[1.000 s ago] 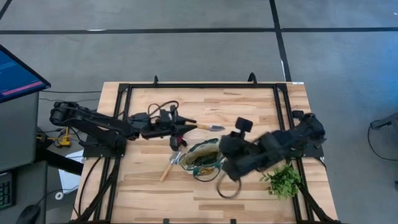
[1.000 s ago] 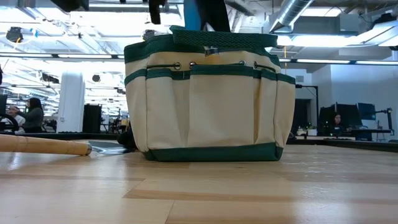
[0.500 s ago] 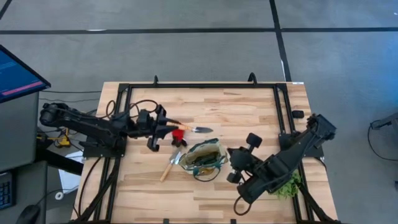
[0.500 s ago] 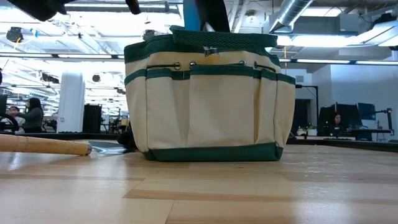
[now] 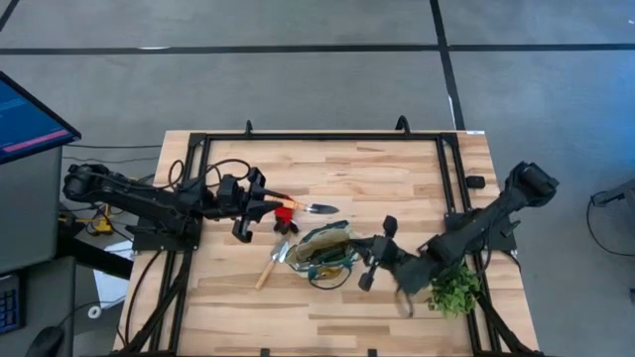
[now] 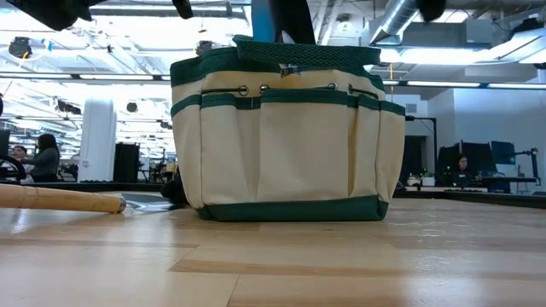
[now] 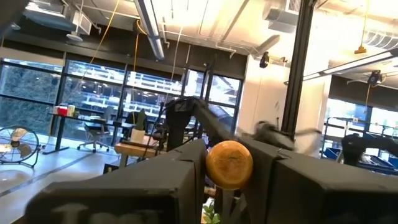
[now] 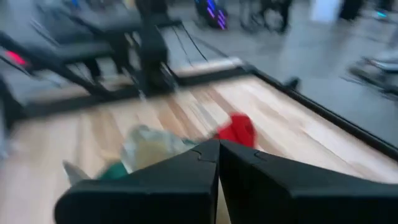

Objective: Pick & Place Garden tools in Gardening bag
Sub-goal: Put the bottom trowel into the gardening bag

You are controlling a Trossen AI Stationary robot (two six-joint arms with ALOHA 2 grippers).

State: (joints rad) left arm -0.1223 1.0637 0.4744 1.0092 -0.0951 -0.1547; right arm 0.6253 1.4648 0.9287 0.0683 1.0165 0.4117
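Two arms over the counter (image 5: 397, 169), and we see the left end effector (image 5: 266, 204) grasping a wooden-handled trowel (image 5: 308, 207), its round handle end showing between the fingers (image 7: 186, 180) in the left wrist view. We spot the trowel's metal blade pointing toward the counter's middle, with a small red item (image 5: 287, 216) just beside the fingers. We find the gardening bag (image 5: 323, 252) near the counter's centre, standing upright, its dark green trim clear in the low view. Another wooden-handled tool (image 5: 270, 266) lies just left of the bag. Over on the right, we see the right end effector (image 5: 365, 268) clenched tight on nothing, close beside the bag. We also note a leafy sprig (image 5: 453, 289) lying near that arm.
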